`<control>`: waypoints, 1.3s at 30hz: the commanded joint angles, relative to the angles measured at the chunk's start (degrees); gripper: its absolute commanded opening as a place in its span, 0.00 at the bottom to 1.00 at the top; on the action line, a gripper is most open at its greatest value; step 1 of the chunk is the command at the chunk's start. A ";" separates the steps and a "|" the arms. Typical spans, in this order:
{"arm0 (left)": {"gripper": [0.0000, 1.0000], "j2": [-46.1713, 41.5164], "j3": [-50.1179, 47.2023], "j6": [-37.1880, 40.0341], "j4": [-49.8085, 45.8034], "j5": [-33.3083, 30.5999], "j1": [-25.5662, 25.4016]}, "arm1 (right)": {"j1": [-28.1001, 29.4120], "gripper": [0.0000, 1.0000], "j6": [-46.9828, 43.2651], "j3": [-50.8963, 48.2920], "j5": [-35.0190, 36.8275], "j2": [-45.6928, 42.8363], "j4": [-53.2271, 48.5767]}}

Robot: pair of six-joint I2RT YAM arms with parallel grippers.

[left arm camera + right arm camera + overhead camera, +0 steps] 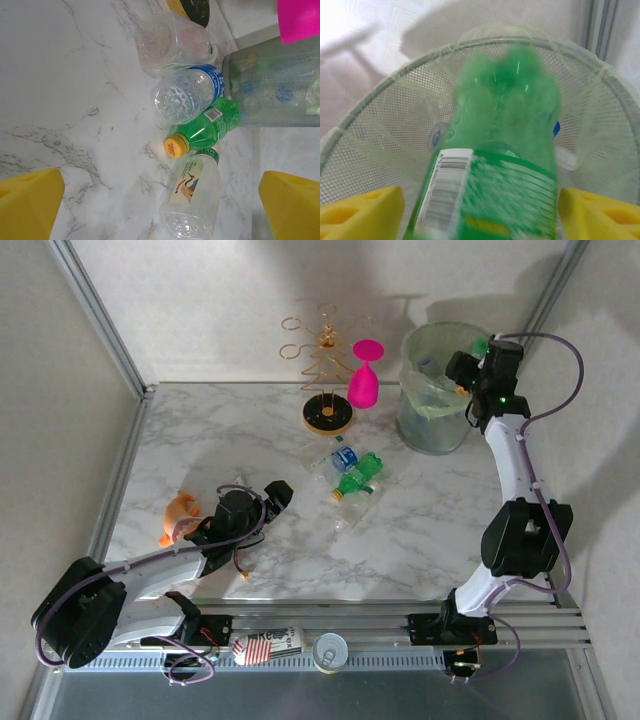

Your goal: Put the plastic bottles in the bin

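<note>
My right gripper (480,215) hangs over the bin (380,95), open. A green plastic bottle (505,150) sits blurred between its yellow fingers, with a thin gap on each side. From above, the right gripper (470,375) is at the rim of the bin (435,430). On the marble lie a blue-labelled bottle (343,456), a green one (358,478) and a clear one (352,512). My left gripper (275,495) is open just left of them. In the left wrist view the left gripper (161,205) faces the clear bird-label bottle (195,197), the green bottle (205,129), the blue-labelled bottle (187,95) and another clear bottle (172,42).
A pink wine glass (364,380) hangs from a gold wire rack (328,360) at the back. An orange object (180,515) lies left of my left arm. A metal can (331,650) and a red-and-white labelled item (265,645) rest on the front rail.
</note>
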 commanded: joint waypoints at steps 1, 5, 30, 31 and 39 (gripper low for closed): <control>0.99 -1.58 0.44 -0.17 -0.89 -0.04 -0.60 | -0.11 0.91 -0.06 3.10 0.01 -0.03 -1.93; 1.00 -1.78 0.44 -0.32 -1.01 -0.35 -0.74 | -0.17 0.99 -0.36 4.06 -0.06 -2.25 -2.01; 1.00 7.57 9.50 7.30 -3.41 0.11 -5.96 | 18.29 0.99 7.80 -36.39 -17.11 -31.89 12.19; 1.00 8.35 10.40 8.24 -4.08 0.41 -6.33 | 19.24 0.99 8.43 -38.13 -17.10 -32.53 12.62; 0.99 16.96 19.49 16.47 -12.16 4.70 -8.90 | 21.53 0.99 14.44 -52.05 -10.42 -39.78 12.41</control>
